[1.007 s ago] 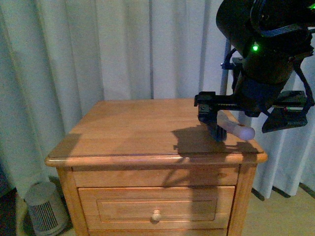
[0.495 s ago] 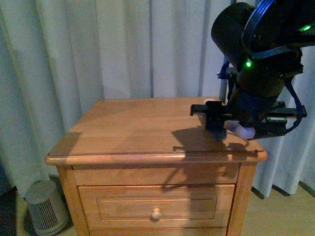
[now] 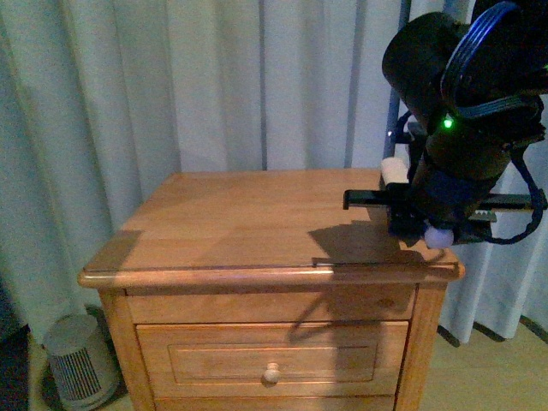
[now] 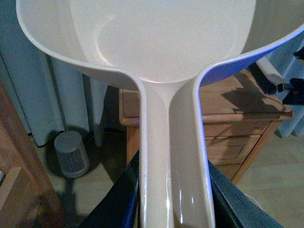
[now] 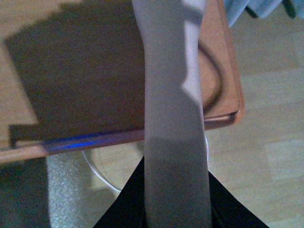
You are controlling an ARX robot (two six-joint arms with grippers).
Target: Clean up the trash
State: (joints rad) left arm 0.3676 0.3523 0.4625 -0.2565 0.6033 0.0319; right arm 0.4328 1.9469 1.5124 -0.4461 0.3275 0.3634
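No white paper wad shows in any view. My right gripper [image 3: 419, 218] is shut on the pale handle of the brush [image 3: 438, 237] and hovers over the right front corner of the wooden nightstand [image 3: 240, 223]. In the right wrist view the brush handle [image 5: 173, 109] runs out from the gripper [image 5: 175, 190] across the nightstand's edge; the bristles are out of view. My left gripper [image 4: 173, 190] is shut on the handle of the pale pink dustpan [image 4: 161, 38], held in the air away from the nightstand. The pan looks empty where visible.
Pale curtains [image 3: 214, 86] hang behind the nightstand. A small grey heater [image 3: 79, 360] stands on the floor at its left, also in the left wrist view [image 4: 71, 153]. A pale round rim [image 5: 97, 173] lies on the floor below the nightstand's right front corner.
My right arm has moved right and a little forward with the brush, from over the top's right side to its right front corner. The brush handle has turned in the grip's direction.
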